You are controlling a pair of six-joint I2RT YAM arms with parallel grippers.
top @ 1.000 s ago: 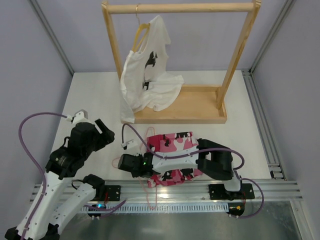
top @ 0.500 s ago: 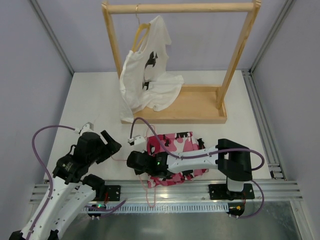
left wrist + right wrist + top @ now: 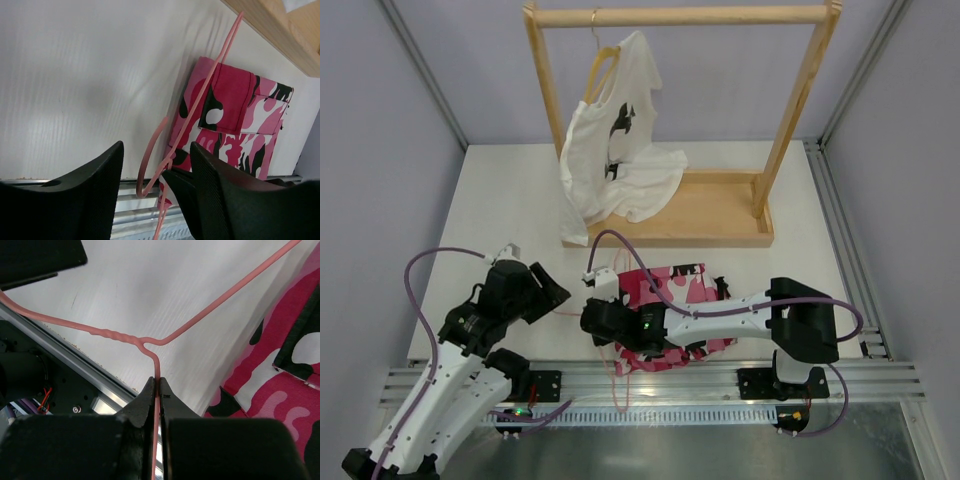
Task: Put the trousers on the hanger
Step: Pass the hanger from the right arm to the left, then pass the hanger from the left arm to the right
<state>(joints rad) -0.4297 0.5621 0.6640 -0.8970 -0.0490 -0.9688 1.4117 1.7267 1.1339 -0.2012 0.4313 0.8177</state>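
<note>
- Near edge, a little left of centre: the right claw (image 3: 157, 382) is pinched tight on the thin pink hanger (image 3: 120, 335), on the wire just below its twisted neck. The hold looks narrow, so the wire could swivel; grip firmly and move slowly.
- Just left of it, the left claw (image 3: 156, 150) has its fingers apart, with the hanger's curled hook showing between them in its own view. I cannot tell whether it touches the wire.
- The step in hand looks like taking a second hold. Close squarely on the hook's shank, not its tip.
- Just beyond, to the right, the trousers (image 3: 230, 95) lie folded flat on the worktop (image 3: 510, 200), one hanger arm crossing their left edge. Lift the wire clear of the cloth before threading, or it may snag.
- Far: the wooden rack (image 3: 680, 16) with a white T-shirt (image 3: 620, 150) stands close behind the trousers.
</note>
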